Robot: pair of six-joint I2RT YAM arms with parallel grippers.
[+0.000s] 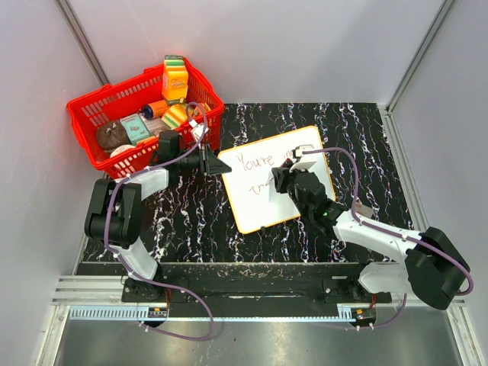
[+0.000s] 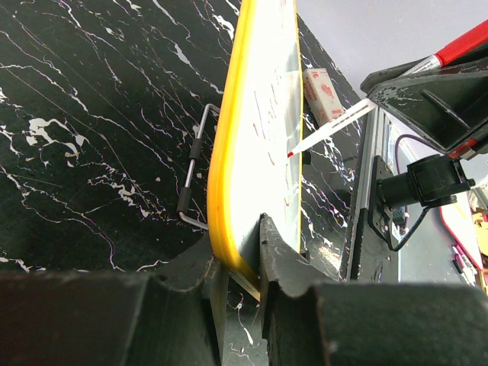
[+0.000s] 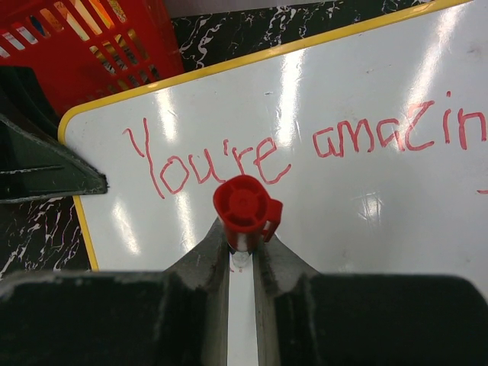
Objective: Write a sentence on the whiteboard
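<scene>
Writing was mid-flow: whiteboard (image 1: 263, 206) lay just right of the basket (image 1: 122, 162), left gripper (image 2: 240, 252) clamped on its rim, right gripper (image 3: 242, 238) squeezed the marker (image 3: 242, 204) under the sentence (image 3: 206, 164). Next move likely needed steady, light strokes continuing line two.

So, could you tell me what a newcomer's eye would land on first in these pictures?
The whiteboard at mid-table stands out first, with the sentence in red beginning "You're amazin". The right gripper holds a red-capped marker aimed at it while the left gripper clamps its edge; a red basket of packaged items sits far left.
</scene>
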